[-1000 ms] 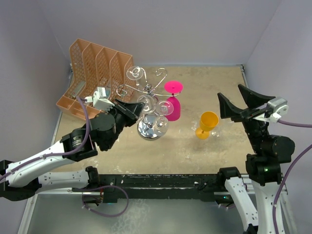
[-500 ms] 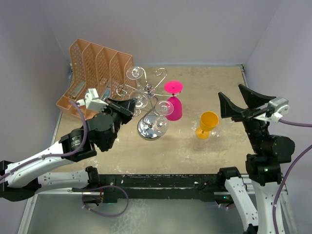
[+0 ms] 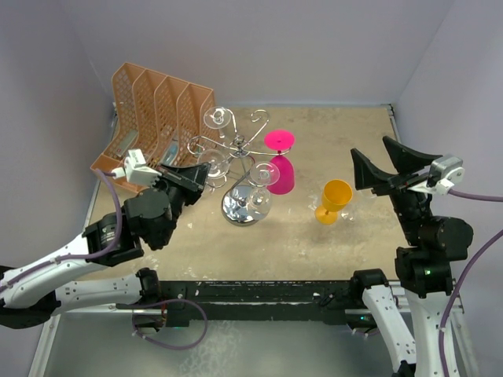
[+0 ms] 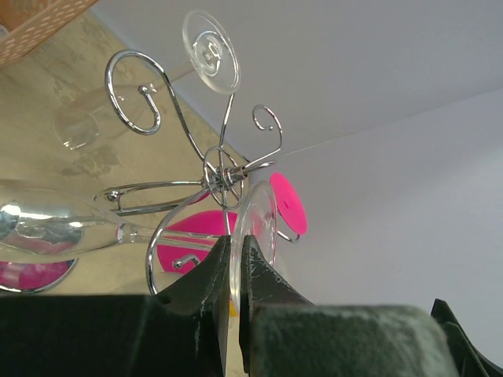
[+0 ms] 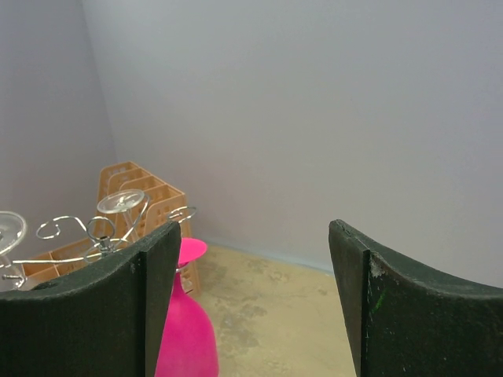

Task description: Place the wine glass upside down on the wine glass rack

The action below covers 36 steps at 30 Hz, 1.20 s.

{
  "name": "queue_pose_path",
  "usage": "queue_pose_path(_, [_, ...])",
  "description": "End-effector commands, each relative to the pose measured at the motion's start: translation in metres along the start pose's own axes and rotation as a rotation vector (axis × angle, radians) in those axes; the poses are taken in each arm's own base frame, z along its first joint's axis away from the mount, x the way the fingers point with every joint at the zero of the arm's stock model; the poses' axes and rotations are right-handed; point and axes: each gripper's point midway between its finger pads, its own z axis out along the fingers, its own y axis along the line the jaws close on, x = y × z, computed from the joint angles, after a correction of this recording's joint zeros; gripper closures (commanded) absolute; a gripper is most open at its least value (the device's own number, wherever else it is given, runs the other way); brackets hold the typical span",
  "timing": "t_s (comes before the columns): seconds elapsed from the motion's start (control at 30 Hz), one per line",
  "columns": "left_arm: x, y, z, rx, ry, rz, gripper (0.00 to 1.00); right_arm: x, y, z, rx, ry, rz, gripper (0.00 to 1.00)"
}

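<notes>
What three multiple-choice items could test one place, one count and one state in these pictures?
1. The yellow glass is: A. on the table between the rack and the right arm; B. hanging on the rack; C. in the left gripper.
2. Coloured glasses in view: A. one; B. two; C. four.
3. The left gripper is: A. open; B. shut on the yellow glass; C. shut on the clear wine glass's foot.
Key: A, it stands there alone; B, the pink glass plus the yellow one; C, its jaws pinch the clear foot.
</notes>
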Motion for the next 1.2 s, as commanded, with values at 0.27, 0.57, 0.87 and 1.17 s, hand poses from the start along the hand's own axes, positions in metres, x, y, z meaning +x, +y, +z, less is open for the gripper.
queue_pose_path(0.27, [-0.005,0.011,-0.016,0.009,0.065,-0.033,1.0,-0.012,-0.001,0.0,0.015,-0.047,0.006,0.23])
queue_pose_path(0.57, [0.023,0.014,-0.014,0.011,0.154,0.011,1.0,0.007,-0.005,0.001,0.026,-0.004,0.025,0.23])
queue_pose_path(0.87, [0.033,0.019,-0.009,-0.007,0.165,0.046,0.99,0.01,-0.007,0.0,0.038,0.013,0.028,0.23])
queue_pose_path(1.17, [0.039,0.025,-0.011,-0.033,0.201,0.079,0.9,0.014,-0.01,0.001,0.056,0.029,0.036,0.23])
